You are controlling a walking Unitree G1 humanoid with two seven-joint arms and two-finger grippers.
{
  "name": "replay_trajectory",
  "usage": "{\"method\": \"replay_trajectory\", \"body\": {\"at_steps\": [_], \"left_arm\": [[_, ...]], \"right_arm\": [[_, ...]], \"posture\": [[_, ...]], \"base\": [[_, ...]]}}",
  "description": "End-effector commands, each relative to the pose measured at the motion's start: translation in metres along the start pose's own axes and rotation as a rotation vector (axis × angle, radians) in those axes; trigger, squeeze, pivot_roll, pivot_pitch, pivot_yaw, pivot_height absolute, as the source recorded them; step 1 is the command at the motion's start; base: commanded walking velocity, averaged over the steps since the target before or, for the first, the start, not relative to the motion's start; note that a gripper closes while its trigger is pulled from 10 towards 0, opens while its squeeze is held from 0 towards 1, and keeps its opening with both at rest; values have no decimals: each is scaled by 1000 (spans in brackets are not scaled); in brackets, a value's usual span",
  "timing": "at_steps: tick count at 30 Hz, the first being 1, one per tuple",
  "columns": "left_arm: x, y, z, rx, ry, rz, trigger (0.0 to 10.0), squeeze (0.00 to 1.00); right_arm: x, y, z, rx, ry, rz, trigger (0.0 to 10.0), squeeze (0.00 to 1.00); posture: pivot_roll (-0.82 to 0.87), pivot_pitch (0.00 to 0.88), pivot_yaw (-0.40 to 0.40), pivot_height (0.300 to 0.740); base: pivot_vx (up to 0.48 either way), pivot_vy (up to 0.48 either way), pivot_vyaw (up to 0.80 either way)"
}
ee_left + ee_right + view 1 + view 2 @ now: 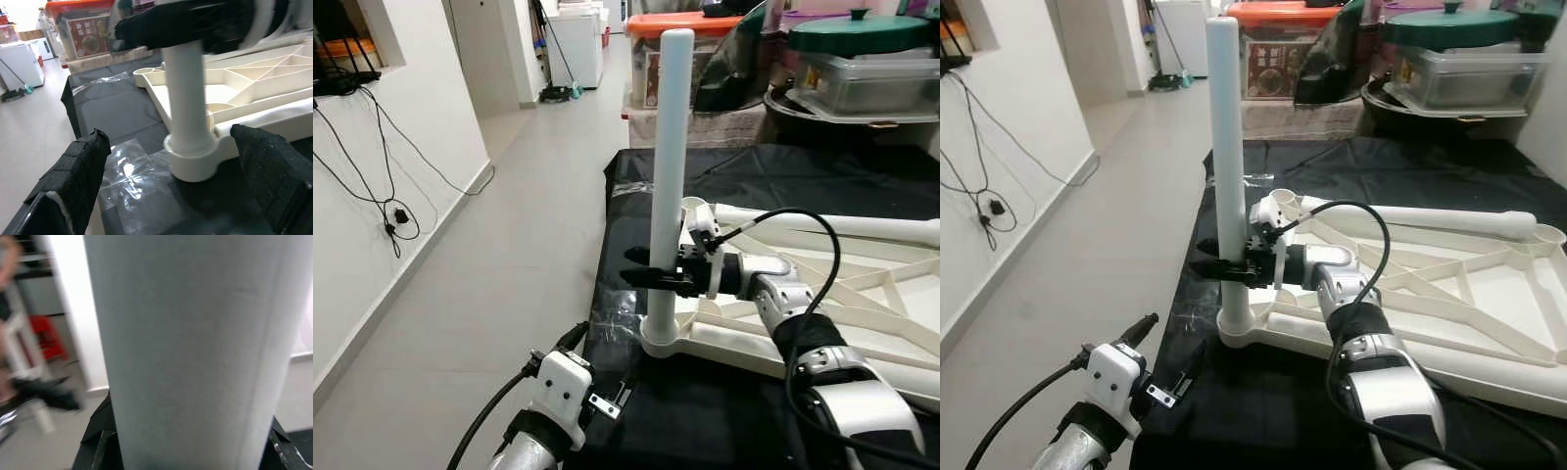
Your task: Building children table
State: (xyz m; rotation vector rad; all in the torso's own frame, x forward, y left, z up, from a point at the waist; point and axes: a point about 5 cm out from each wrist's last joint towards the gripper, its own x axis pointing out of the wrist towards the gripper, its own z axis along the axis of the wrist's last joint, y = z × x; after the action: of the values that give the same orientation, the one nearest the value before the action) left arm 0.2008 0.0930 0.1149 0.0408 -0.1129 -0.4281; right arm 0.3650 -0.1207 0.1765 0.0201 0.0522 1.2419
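On the far left a white wall (401, 147) carries loose black cables (372, 186) that hang down toward the pale tiled floor (509, 284), which runs back to a white chest freezer (579, 44) in the distance. Low in the head view, the left gripper (607, 392) sits near the left edge of the black sheet (754, 181) covering the work surface; in the left wrist view its two black padded fingers (73, 181) are spread wide apart with nothing between them, pointing at the base of the leg. The white table leg (668, 186) stands upright, its lower end seated in the round corner socket (661, 345) of the white children's table top (881, 294), which lies upside down on the black sheet with its ribbed underside showing. The right gripper (651, 271) reaches in from the right and is clamped around the leg partway up, a black finger on each side of the tube; in the right wrist view the leg (195, 352) sits right up against the camera between the dark fingers. A second white leg (822, 227) lies flat along the far side of the table top. Behind the work surface, storage boxes are stacked, one with an orange lid (685, 24) and one with a dark green lid (857, 34).
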Motion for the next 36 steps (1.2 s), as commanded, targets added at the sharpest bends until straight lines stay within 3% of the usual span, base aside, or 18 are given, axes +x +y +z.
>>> {"method": "replay_trajectory", "body": {"at_steps": [1, 6, 11, 16, 17, 18, 19, 21, 22, 26, 27, 33, 36], "left_arm": [[-2, 1, -6, 0, 33, 6, 10000, 0], [-3, 1, -7, -1, 35, 4, 10000, 0], [-3, 1, -7, -2, 37, 4, 10000, 0], [-3, 1, -7, -3, 37, 4, 10000, 0], [-3, 1, -7, -3, 37, 4, 10000, 0], [-3, 1, -7, -4, 38, 4, 10000, 0], [-3, 1, -7, -4, 38, 4, 10000, 0], [-3, 1, -7, -4, 38, 3, 10000, 0], [-2, 1, -7, -4, 38, 4, 10000, 0], [-2, 1, -7, -5, 38, 6, 10000, 0], [-2, 1, -6, -4, 37, 7, 10000, 0], [-2, 1, -6, -6, 36, 8, 10000, 0], [-2, 1, -6, -8, 36, 8, 10000, 0]], "right_arm": [[3, -3, -13, 41, -13, -154, 0, 0], [4, -8, -15, 33, -40, -290, 0, 0], [3, -19, -18, 48, -83, -638, 0, 0], [11, -15, -17, 45, -113, -656, 0, 0], [16, -11, -16, 41, -126, -638, 5608, 0], [21, -7, -16, 48, -140, -610, 10000, 0], [25, -4, -16, 49, -156, -597, 10000, 435], [27, -2, -15, 51, -167, -596, 10000, 435], [29, 0, -15, 51, -177, -565, 10000, 1000], [34, 5, -15, 65, -187, -512, 10000, 1000], [34, 7, -15, 66, -191, -488, 10000, 0], [27, 11, -20, 56, -187, -441, 10000, 0], [10, 16, -28, 57, -198, -415, 10000, 0]], "posture": [[17, 0, 13, 740], [8, 0, 14, 740], [8, 0, 14, 740], [9, 0, 13, 740], [9, 0, 13, 740], [9, 0, 13, 740], [9, 0, 13, 740], [9, 0, 13, 740], [9, 0, 12, 740], [9, 0, 12, 740], [9, 0, 12, 740], [5, 0, 10, 740], [3, 0, 11, 740]], "base": [[0, 0, 0], [0, 0, 0], [0, 0, 0], [0, 0, 0], [0, 0, 0], [0, 0, 0], [0, 0, 0], [0, 0, 0], [0, 0, 0], [0, 0, 0], [0, 0, 0], [0, 0, 0], [0, 0, 0]]}}
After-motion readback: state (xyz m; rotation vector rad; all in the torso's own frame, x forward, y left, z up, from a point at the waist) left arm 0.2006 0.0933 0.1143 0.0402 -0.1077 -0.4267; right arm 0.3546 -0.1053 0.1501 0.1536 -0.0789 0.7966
